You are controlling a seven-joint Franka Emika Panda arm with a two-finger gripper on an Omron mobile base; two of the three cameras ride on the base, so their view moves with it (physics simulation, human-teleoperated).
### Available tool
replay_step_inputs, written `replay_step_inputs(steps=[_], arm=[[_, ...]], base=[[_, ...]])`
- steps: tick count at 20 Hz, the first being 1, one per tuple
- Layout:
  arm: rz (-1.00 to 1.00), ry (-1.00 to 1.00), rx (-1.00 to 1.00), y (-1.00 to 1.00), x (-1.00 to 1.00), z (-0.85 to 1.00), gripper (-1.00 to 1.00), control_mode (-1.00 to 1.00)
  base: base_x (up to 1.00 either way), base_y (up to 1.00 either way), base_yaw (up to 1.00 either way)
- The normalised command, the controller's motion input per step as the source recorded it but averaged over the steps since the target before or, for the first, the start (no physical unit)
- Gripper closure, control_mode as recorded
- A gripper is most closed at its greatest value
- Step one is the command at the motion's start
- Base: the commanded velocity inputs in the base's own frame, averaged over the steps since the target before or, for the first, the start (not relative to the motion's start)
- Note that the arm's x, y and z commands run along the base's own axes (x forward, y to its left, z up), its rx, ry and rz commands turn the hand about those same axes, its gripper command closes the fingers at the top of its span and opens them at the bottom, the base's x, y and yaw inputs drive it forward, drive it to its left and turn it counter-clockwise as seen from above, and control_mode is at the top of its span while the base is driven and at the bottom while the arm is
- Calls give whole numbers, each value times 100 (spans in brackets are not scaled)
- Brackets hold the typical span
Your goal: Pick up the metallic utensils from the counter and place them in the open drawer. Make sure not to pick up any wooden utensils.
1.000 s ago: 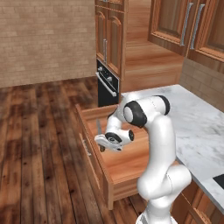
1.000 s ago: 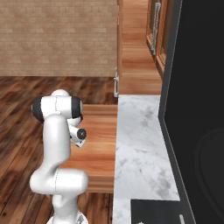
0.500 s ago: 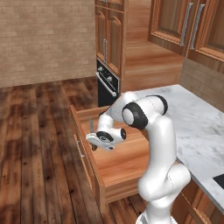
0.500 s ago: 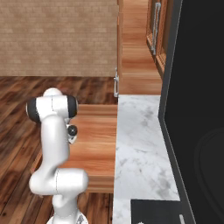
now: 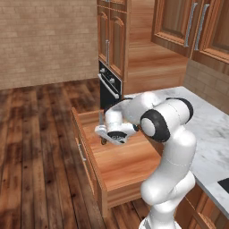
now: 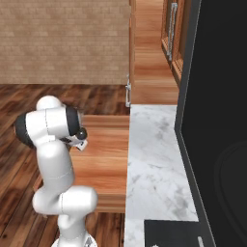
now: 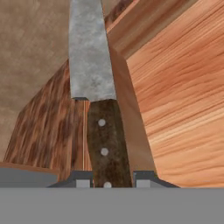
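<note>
Risk sits mainly at the drawer's [image 5: 120, 172] left wall. In the hand view the knife [image 7: 98, 109] is held upright near that rim, its blade staying over the inside of the drawer; let go here, I judge it could strike the edge, tip outward and fall to the boards. A tilted hand adds to that, since a smooth, heavy blade would pull the point down first.

The end effector [image 5: 107, 136] is closed narrowly on the knife's dark handle, the jaws pressing it from either side, above the drawer's back left part.

The blade is flat, mottled grey steel, broad and straight-edged. The handle is rough dark brown with pale rivets. The drawer is a shallow box of light, fine-grained wood. To its right the tabletop [image 5: 210, 134] is white-grey veined marble, slick-looking; the floor is dark, streaked planking.
</note>
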Motion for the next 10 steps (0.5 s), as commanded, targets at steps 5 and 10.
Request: replay_step_inputs(steps=[5,10], arm=[[0,13,-15,-49,-22,46,100,-100],[0,23,-34,-12,-1,14,100,-100]], base=[[0,0,0],[0,0,0]])
